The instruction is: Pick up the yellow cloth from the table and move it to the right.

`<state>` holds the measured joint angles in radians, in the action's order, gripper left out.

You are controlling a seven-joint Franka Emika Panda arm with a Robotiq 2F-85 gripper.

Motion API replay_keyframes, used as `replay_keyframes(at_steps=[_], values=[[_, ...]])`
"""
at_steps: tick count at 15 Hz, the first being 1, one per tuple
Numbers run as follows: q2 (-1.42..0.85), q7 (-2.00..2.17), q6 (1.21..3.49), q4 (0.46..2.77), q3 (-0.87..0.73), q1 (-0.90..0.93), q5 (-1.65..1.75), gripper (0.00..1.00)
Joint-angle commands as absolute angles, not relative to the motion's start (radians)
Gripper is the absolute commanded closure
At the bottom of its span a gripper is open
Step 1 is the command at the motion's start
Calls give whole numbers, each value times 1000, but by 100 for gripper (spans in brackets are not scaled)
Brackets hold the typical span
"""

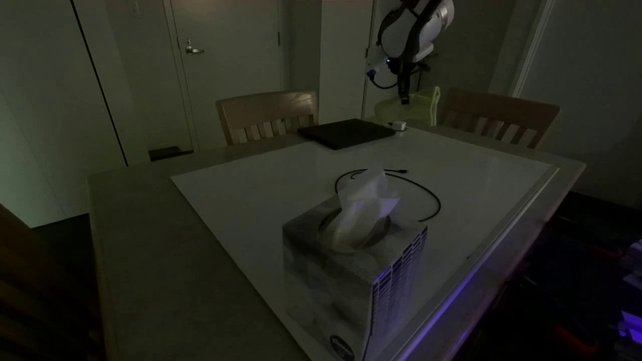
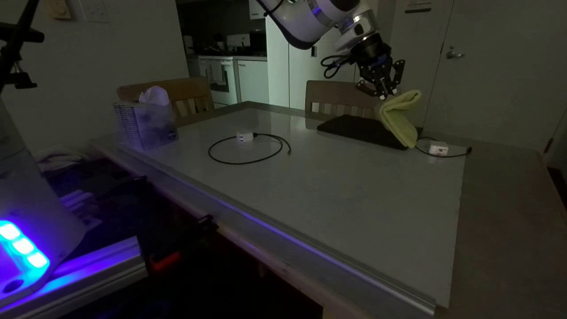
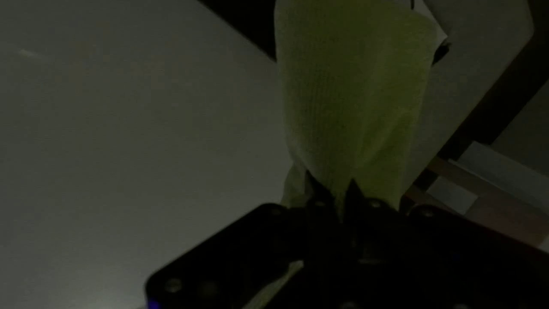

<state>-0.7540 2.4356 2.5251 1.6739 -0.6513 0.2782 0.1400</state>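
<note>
The yellow cloth (image 2: 398, 119) droops in a folded shape from my gripper (image 2: 385, 95), whose fingertips pinch its upper part. In an exterior view the cloth (image 1: 424, 108) shows beyond the far edge of the white-topped table (image 1: 241, 210), with the gripper (image 1: 404, 100) dark against it. Whether its lower end touches anything, I cannot tell. From the wrist, the cloth (image 3: 356, 94) stretches away from the fingertips, which are close together on it; the picture is very dark there, and the gripped fold is partly hidden by the fingers.
A flat black pad (image 2: 361, 128) lies just beside the cloth, near a white charger (image 2: 438, 148) with a cable. Another charger (image 2: 245, 136) with a looped black cable sits mid-table. A tissue box (image 1: 351, 281) stands at one end. Wooden chairs (image 1: 271, 110) line the table's side.
</note>
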Motion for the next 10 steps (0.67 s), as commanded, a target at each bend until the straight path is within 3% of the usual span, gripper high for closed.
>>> replay_keyframes(at_steps=[1, 6, 7, 10], values=[[-643, 2349, 2461, 1717, -475, 137, 95, 97], [-606, 2354, 2367, 1710, -310, 14, -5, 97], [-648, 2385, 2381, 1679, -344, 35, 57, 90], [-638, 2382, 2380, 1680, -313, 17, 33, 90]])
